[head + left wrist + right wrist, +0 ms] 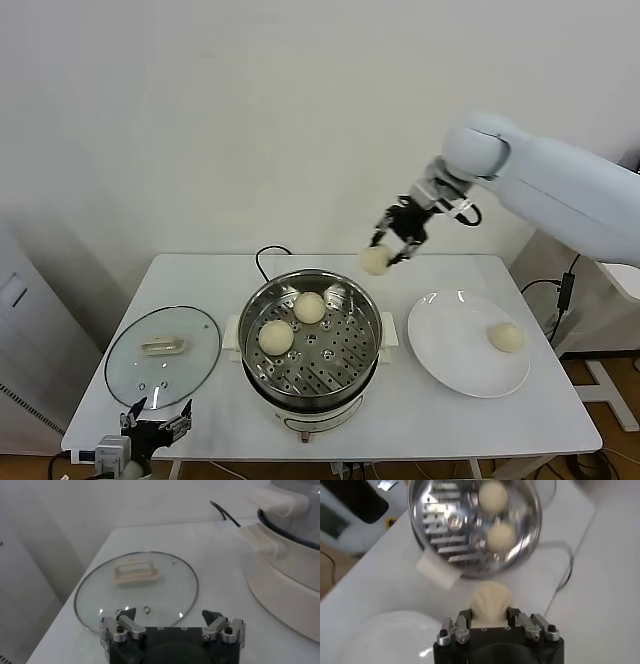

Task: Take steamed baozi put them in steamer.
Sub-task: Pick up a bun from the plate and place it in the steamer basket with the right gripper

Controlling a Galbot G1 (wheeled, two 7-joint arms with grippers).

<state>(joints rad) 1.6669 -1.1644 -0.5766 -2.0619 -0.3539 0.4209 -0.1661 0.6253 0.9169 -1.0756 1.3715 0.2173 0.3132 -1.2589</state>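
Right end effector (pixel 392 245) pinches a baozi (pixel 375 260) in the air; steamer (pixel 311 340) lies below, toward the robot's left. Left end effector (pixel 157 421) idle, spread, by the lid (pixel 163 353).

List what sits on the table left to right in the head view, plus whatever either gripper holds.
glass lid → steamer holding two baozi → held baozi in the right gripper, raised above the table → white plate → plate baozi.

two baozi (pixel 292 322) crowd steamer (pixel 262 300) tray's left half — right half free, lid (pixel 128 372) lying left, plate (pixel 440 345) right
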